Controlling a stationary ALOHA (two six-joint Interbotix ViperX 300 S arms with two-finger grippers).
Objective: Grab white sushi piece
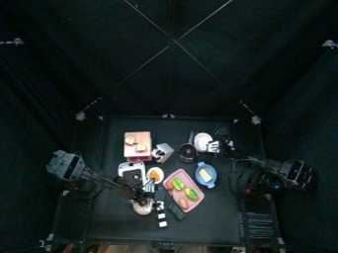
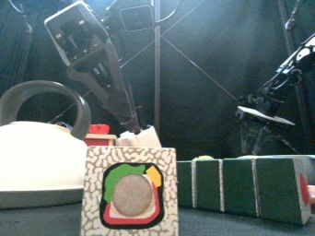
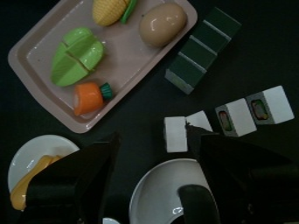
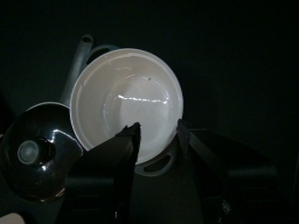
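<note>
A row of white sushi pieces lies on the black table beside the pink tray. The endmost white piece sits just beyond and between my left jaws. My left gripper is open, low over the table's front, and holds nothing; it also shows in the top view. In the front view one speckled white sushi piece stands near and large, with the left arm hanging behind it. My right gripper is open over a white bowl at the table's right back.
The tray holds green, orange and yellow vegetables and an egg. Dark green sushi blocks lie beside it. A white kettle and a plate with a yellow piece lie near my left jaws. The white kettle stands front left.
</note>
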